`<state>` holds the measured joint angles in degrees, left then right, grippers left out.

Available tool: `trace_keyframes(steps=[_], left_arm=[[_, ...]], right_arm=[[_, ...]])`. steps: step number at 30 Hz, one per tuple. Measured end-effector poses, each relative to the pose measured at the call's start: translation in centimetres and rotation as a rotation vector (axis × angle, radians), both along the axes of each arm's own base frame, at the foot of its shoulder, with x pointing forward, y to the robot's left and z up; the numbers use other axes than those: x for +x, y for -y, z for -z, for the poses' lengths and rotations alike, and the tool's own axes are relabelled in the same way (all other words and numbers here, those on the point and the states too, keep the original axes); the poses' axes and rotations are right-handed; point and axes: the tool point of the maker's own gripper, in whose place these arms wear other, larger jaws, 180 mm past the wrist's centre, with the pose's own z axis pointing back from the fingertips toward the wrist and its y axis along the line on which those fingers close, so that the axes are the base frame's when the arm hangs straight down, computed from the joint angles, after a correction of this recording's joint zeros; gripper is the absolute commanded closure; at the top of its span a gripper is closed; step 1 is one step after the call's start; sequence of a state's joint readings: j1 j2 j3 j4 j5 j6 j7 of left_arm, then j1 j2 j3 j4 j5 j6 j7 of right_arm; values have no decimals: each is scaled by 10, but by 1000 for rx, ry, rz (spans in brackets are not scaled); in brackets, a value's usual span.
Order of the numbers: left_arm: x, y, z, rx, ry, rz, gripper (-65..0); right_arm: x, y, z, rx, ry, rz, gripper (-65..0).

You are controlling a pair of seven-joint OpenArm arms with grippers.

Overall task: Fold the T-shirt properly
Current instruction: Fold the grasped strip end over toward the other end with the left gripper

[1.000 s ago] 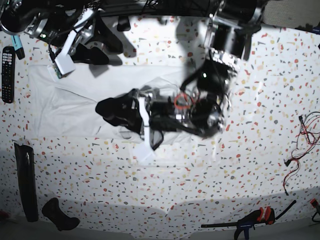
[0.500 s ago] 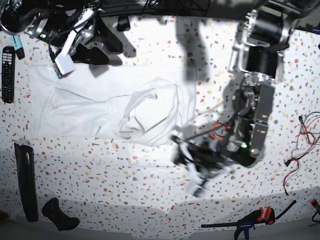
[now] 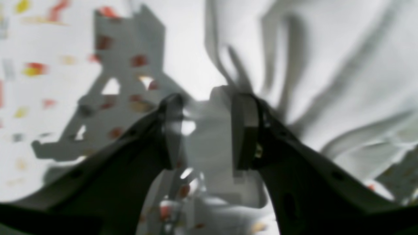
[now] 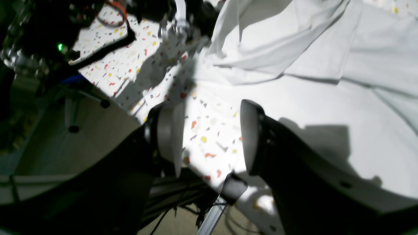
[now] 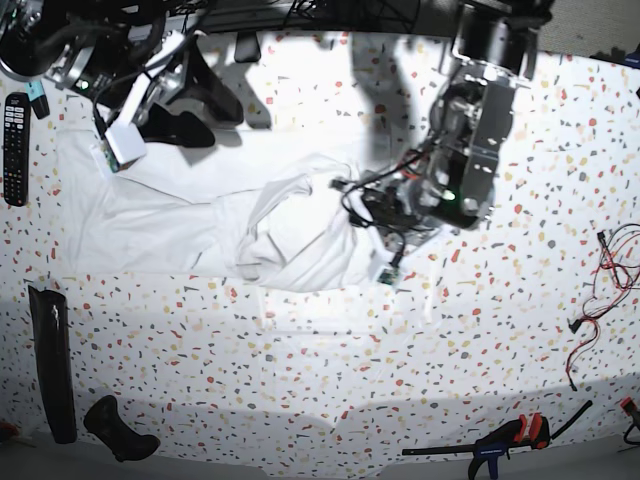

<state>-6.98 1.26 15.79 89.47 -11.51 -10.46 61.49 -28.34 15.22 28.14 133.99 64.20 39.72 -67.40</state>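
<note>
The white T-shirt (image 5: 170,215) lies spread on the speckled table, with a bunched, folded-over hump (image 5: 295,230) near its right end. My left gripper (image 5: 352,200) is at the shirt's right edge. In the blurred left wrist view it (image 3: 209,130) is open, just over wrinkled white cloth (image 3: 326,65). My right gripper (image 5: 200,108) is open and empty above the shirt's far edge. In the right wrist view it (image 4: 209,137) hangs over the table's rim, with the shirt (image 4: 294,49) spread beyond it.
A black remote (image 5: 15,135) lies at the far left. A long black piece (image 5: 50,360) and a black handle (image 5: 120,430) lie at the front left. A clamp (image 5: 510,440) and red wires (image 5: 600,290) are at the right.
My left arm has swung from the table's front, about level with the shirt's lower hem, back up to the shirt's right edge. The shirt keeps its folded hump. The right arm has barely moved.
</note>
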Motion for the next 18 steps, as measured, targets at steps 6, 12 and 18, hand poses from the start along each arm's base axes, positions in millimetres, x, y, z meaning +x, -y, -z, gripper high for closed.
trace_keyframes(steps=[6, 12, 18], left_arm=[[0, 42, -21, -95, 8, 30, -245], [-15, 69, -26, -120, 0, 115, -245], [-43, 104, -22, -151, 26, 213, -245]], right_arm=[[1, 2, 1, -13, 1, 6, -280], [1, 2, 1, -14, 1, 5, -280], [1, 2, 1, -13, 1, 6, -280]])
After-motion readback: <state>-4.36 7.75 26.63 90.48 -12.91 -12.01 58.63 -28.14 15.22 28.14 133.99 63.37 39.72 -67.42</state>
